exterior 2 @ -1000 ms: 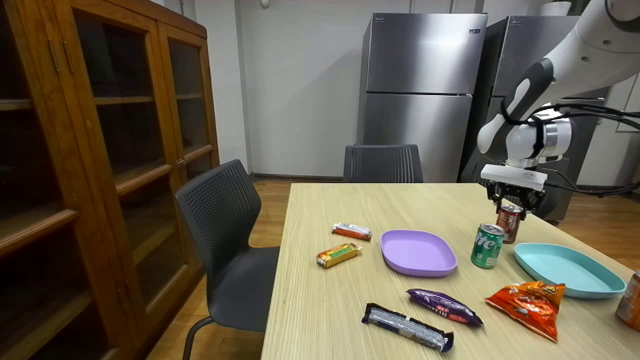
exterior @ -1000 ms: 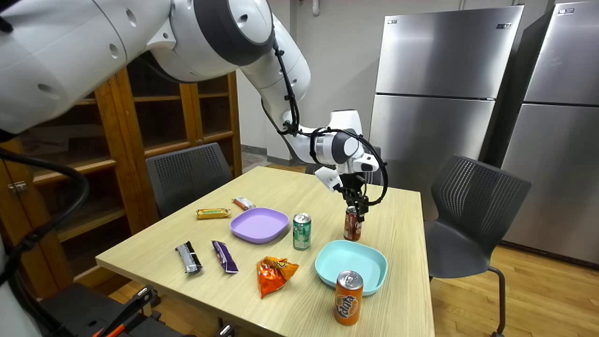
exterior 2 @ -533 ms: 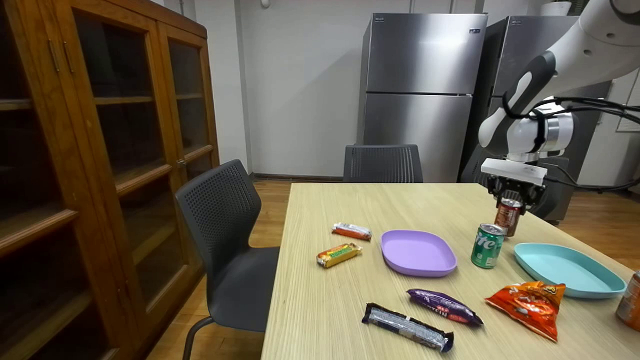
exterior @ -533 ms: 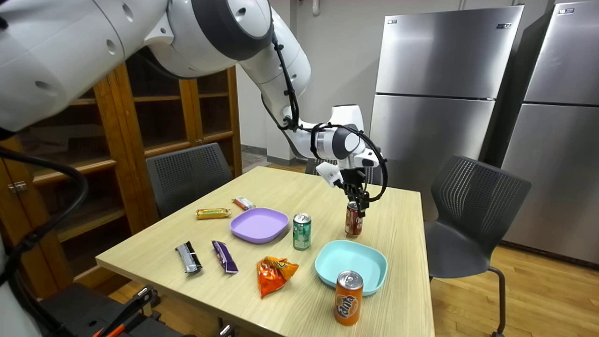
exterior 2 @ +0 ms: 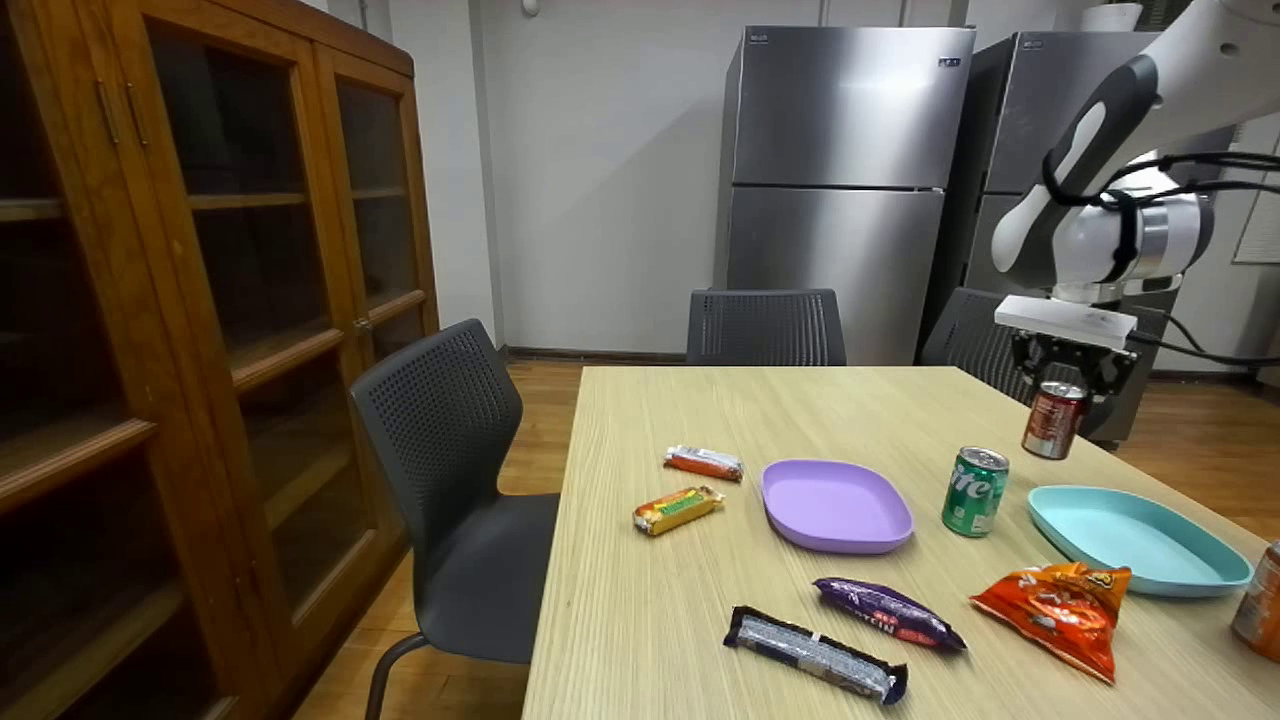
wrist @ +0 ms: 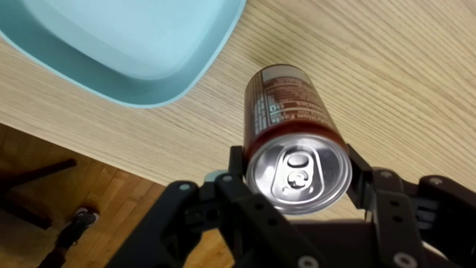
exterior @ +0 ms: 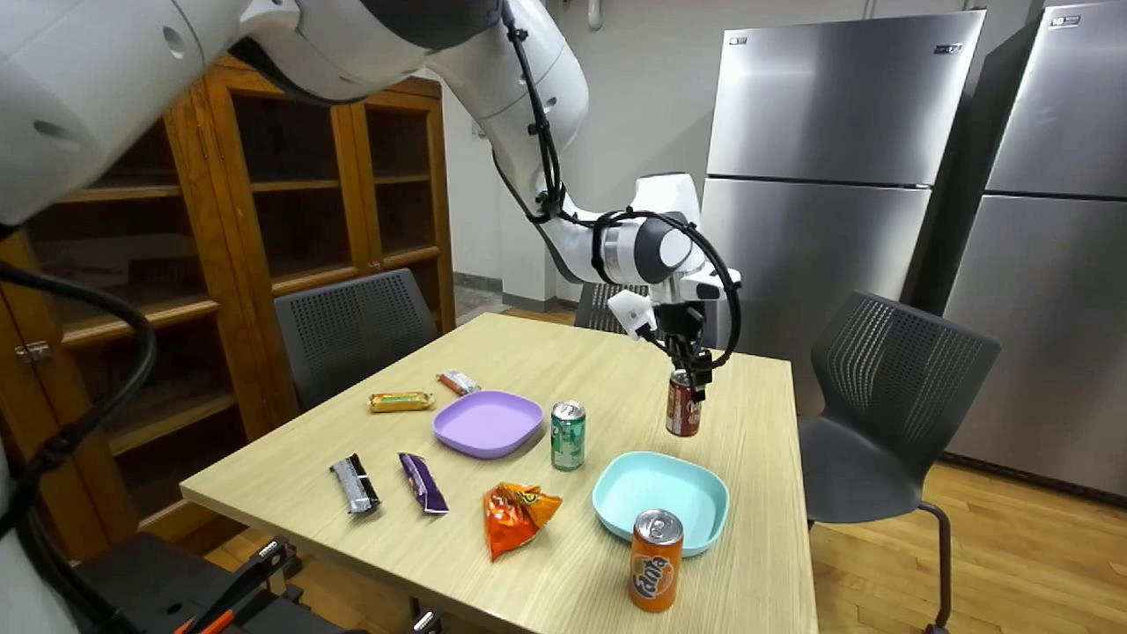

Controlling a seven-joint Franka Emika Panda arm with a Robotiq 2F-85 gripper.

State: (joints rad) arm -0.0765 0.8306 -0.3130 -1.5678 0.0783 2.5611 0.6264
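A dark red soda can [wrist: 290, 96] is held between the black fingers [wrist: 236, 160] of my gripper [wrist: 295, 160], one on either side just below its silver lid. In both exterior views the can [exterior: 683, 412] hangs nearly upright and seems to float a little above the table; the gripper [exterior 2: 1062, 392] is over its top. Close to it lies a light teal plate [wrist: 122, 44], off to the upper left in the wrist view and in front of the can in an exterior view [exterior: 651, 493]. A green Sprite can [exterior 2: 975, 495] stands nearby on the table.
An orange Fanta can [exterior: 654, 572] stands against the teal plate's near side. An orange chip bag [exterior: 515, 519], a purple plate [exterior: 484, 424] and several wrapped bars lie farther left. A grey chair [exterior: 880, 440] is beside the table edge. A shoe [wrist: 83, 219] shows on the floor.
The gripper has risen with the dark red can in it and shifted to the right in both exterior views. The can's base has come up from the table. Other objects stayed put.
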